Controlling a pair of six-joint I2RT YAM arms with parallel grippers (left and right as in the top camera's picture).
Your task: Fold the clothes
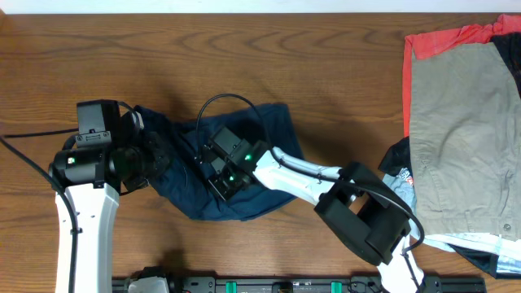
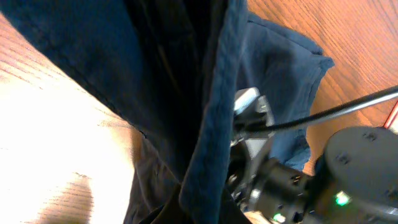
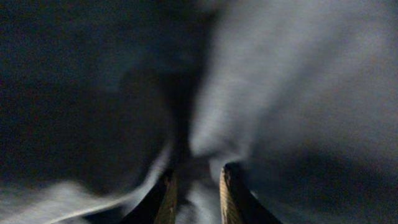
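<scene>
The clothes (image 1: 269,130), a dark navy garment, lie crumpled on the wooden table at centre. My left gripper (image 1: 159,159) is at their left edge. In the left wrist view the navy cloth (image 2: 186,81) hangs right in front of the camera, runs down into the jaws and hides the fingers. My right gripper (image 1: 213,168) presses into the middle of the garment. In the right wrist view its two fingers (image 3: 196,186) stand close together with the navy cloth (image 3: 298,81) loose between them.
A khaki-grey garment (image 1: 464,138) lies at the right edge on top of a red garment (image 1: 440,41), with more clothes (image 1: 403,175) under it. The right arm (image 2: 354,162) shows in the left wrist view. A black rail (image 1: 285,285) runs along the table's front edge.
</scene>
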